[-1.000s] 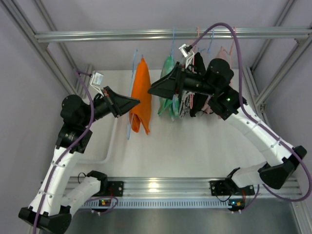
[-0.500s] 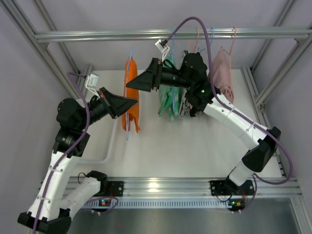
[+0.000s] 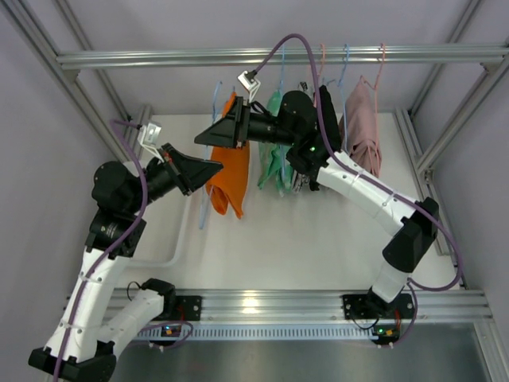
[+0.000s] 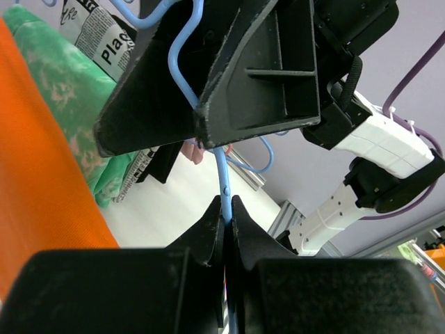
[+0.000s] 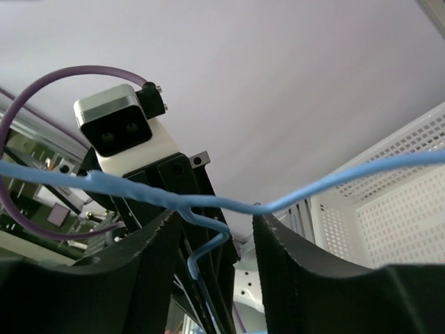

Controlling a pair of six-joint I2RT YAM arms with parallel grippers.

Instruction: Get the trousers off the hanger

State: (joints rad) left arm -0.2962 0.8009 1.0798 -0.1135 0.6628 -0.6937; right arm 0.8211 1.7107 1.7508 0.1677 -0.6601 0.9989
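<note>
The orange trousers (image 3: 231,171) hang on the light-blue hanger (image 3: 218,97) under the rail. My left gripper (image 3: 218,166) is shut on the hanger's thin blue wire (image 4: 225,188), at the trousers' left edge. The trousers fill the left of the left wrist view (image 4: 42,181). My right gripper (image 3: 199,137) is open just above the left one. The hanger's wire (image 5: 299,198) crosses between its two fingers (image 5: 146,264) at the twisted neck, in the right wrist view. The right gripper's black body (image 4: 243,69) shows close above in the left wrist view.
A mint-green patterned garment (image 3: 274,151), a black-and-white printed one (image 3: 306,171) and a pale pink one (image 3: 362,127) hang to the right on the rail (image 3: 159,57). A white perforated basket (image 5: 389,229) shows behind the right gripper. Frame posts stand at both sides.
My right arm has swung left, away from the hung garments, to the blue hanger's neck. The trousers turned edge-on and then swung back broadside. My left gripper kept its hold.
</note>
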